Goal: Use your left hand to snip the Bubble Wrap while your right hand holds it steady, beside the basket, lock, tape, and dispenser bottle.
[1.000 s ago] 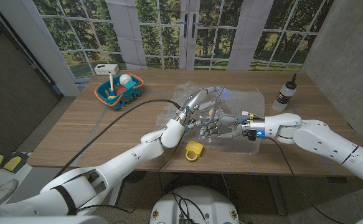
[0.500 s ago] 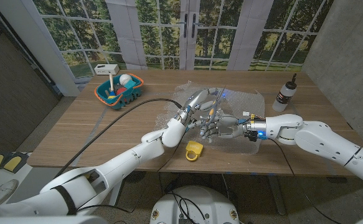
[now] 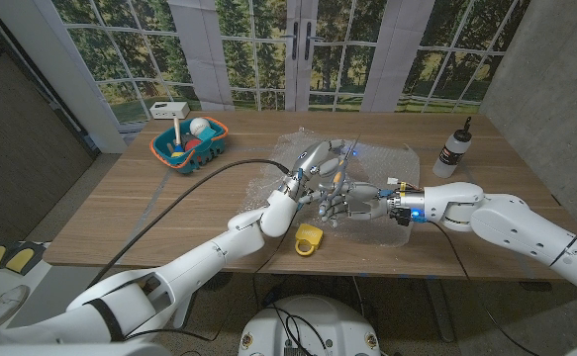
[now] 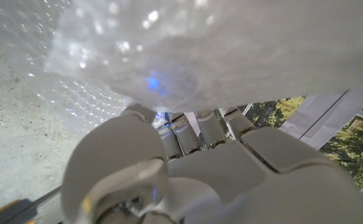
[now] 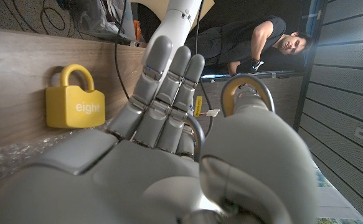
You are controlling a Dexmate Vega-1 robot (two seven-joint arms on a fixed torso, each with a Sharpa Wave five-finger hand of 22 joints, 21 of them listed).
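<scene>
A clear sheet of Bubble Wrap lies on the middle of the wooden table, and it also spreads in front of my left hand. My left hand is over the wrap's near left part beside the scissors, whose thin blades stick up. A metal handle loop shows on my right hand. My right hand is held above the wrap, just in front of the left hand. Its fingers are stretched out together with the scissors' handle loops around the thumb and fingers.
A yellow padlock marked "eight" lies near the table's front edge, close to my right fingertips. An orange and blue basket with toys stands back left. A white dispenser bottle stands back right. A person is on my side of the table.
</scene>
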